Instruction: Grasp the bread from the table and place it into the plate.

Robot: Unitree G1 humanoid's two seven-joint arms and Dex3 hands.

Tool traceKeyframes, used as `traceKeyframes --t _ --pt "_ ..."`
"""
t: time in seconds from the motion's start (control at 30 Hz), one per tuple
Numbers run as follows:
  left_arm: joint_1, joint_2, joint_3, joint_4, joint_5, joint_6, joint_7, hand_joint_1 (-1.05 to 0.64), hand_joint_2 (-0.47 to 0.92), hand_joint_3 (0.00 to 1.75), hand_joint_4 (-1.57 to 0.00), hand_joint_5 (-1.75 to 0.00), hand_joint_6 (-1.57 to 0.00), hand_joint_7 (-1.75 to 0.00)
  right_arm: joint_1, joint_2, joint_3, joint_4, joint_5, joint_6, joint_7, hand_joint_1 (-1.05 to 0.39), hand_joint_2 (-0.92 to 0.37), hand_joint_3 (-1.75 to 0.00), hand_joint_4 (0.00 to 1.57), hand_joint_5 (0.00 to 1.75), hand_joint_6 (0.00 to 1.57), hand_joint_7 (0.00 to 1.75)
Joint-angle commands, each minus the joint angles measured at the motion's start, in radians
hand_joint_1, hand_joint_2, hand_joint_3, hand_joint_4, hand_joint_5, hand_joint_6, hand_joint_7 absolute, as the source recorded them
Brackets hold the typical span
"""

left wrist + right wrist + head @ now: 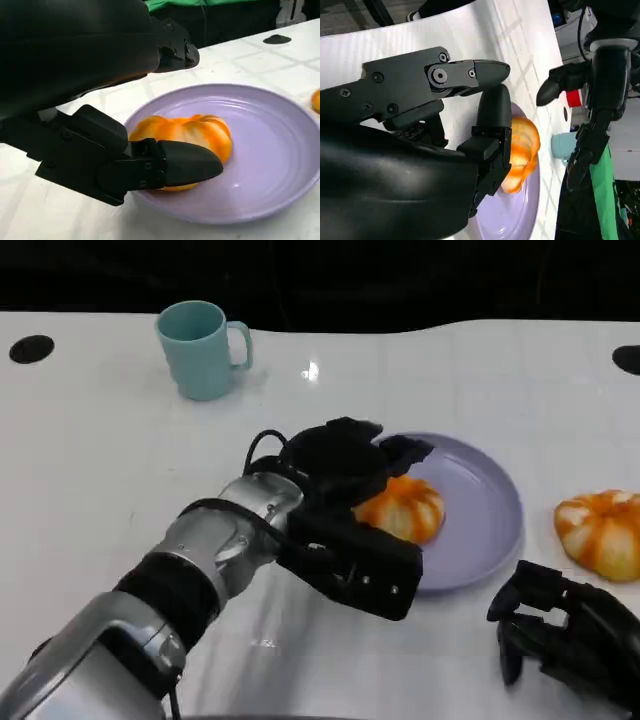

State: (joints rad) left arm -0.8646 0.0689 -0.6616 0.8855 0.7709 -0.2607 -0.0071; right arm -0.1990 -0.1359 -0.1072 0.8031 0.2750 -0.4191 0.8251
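Head view has the left hand [345,510] open around an orange bread roll [405,508], which sits on the lavender plate [495,510]. Fingers either side of it, looks like it's not gripping. Right hand [565,632] rests low on the white table [90,460], fingers curled, holding nothing. A second roll [603,532] lies just beside the plate, and a teal mug [200,348] stands well apart.

— What does the left arm [215,545] look like?
— A silver forearm with black bands, and a thin black cable [258,445] looping at the wrist.
— And the hands?
— The left hand [345,515] is black, blocky, with small round screws [439,75] showing; the right hand [570,635] is black too.
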Motion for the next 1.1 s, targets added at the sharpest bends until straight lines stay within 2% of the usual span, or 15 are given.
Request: traceKeyframes --t 0.03,0.1,0.3,0.33,0.4,0.47,0.57,0.67,0.77,0.83,0.97,1.1 --pt "0.072 0.072 0.033 -0.11 -0.03 -0.038 -0.005 -0.94 0.92 0.57 -0.02 -0.12 -0.05 -0.08 0.013 -0.01 -0.009 0.011 0.004 0.015 0.004 -0.55 -0.92 -0.24 0.68 1.75 0.72 1.37" --pt "0.117 0.113 0.049 -0.193 -0.032 -0.047 -0.009 -0.92 0.92 0.56 -0.05 -0.14 -0.06 -0.08 0.015 -0.012 -0.007 0.008 0.001 0.017 0.002 -0.55 -0.92 -0.24 0.68 1.74 0.72 1.36" --pt "0.167 0.148 0.066 -0.303 -0.024 -0.031 -0.042 -0.91 0.92 0.55 -0.1 -0.19 -0.09 -0.1 0.015 -0.012 -0.006 0.008 -0.002 0.01 0.002 -0.55 -0.92 -0.25 0.67 1.75 0.72 1.35" --pt "0.187 0.164 0.077 -0.336 -0.038 -0.045 -0.045 -0.89 0.92 0.52 -0.15 -0.22 -0.13 -0.12 0.015 -0.011 -0.007 0.007 0.0 0.015 0.002 -0.55 -0.92 -0.25 0.67 1.75 0.72 1.35" --pt "0.218 0.186 0.098 -0.384 -0.06 -0.064 -0.051 -0.83 0.92 0.42 -0.18 -0.56 -0.28 -0.18 0.015 -0.009 -0.007 0.006 0.003 0.019 0.002 -0.54 -0.92 -0.24 0.67 1.75 0.73 1.35" --pt "0.24 0.197 0.115 -0.41 -0.08 -0.077 -0.054 -0.79 0.92 0.37 -0.21 -0.76 -0.37 -0.23 0.014 -0.008 -0.008 0.01 0.003 0.012 0.004 -0.54 -0.92 -0.24 0.67 1.75 0.73 1.35" --pt "0.27 0.206 0.138 -0.435 -0.108 -0.102 -0.046 -0.78 0.92 0.35 -0.22 -0.84 -0.41 -0.24 0.015 -0.008 -0.007 0.007 0.003 0.019 0.004 -0.55 -0.92 -0.24 0.67 1.75 0.73 1.35" --pt "0.334 0.223 0.184 -0.468 -0.156 -0.172 0.0 -0.73 0.92 0.36 -0.36 -0.93 -0.58 -0.35 0.019 -0.01 -0.003 -0.002 -0.003 0.023 -0.003 -0.55 -0.92 -0.24 0.67 1.75 0.72 1.36" --pt "0.369 0.225 0.212 -0.463 -0.165 -0.235 0.053 -0.69 0.92 0.38 -0.45 -1.09 -0.65 -0.46 0.02 -0.011 -0.002 -0.004 -0.005 0.023 -0.005 -0.54 -0.92 -0.24 0.67 1.75 0.72 1.36" --pt "0.384 0.226 0.224 -0.457 -0.161 -0.266 0.083 -0.67 0.92 0.38 -0.48 -1.25 -0.6 -0.67 0.019 -0.012 -0.002 -0.003 -0.004 0.021 0.0 -0.54 -0.92 -0.25 0.67 1.75 0.71 1.37" --pt "0.429 0.227 0.254 -0.443 -0.173 -0.35 0.153 -0.61 0.92 0.34 -0.57 -1.37 -0.56 -1.0 0.021 -0.009 -0.004 -0.008 0.004 0.036 0.003 -0.53 -0.92 -0.24 0.67 1.75 0.7 1.38" --pt "0.468 0.224 0.279 -0.423 -0.17 -0.429 0.229 -0.6 0.92 0.32 -0.63 -1.48 -0.56 -1.2 0.024 -0.011 -0.003 -0.017 0.001 0.041 0.001 -0.53 -0.92 -0.24 0.68 1.75 0.71 1.37"
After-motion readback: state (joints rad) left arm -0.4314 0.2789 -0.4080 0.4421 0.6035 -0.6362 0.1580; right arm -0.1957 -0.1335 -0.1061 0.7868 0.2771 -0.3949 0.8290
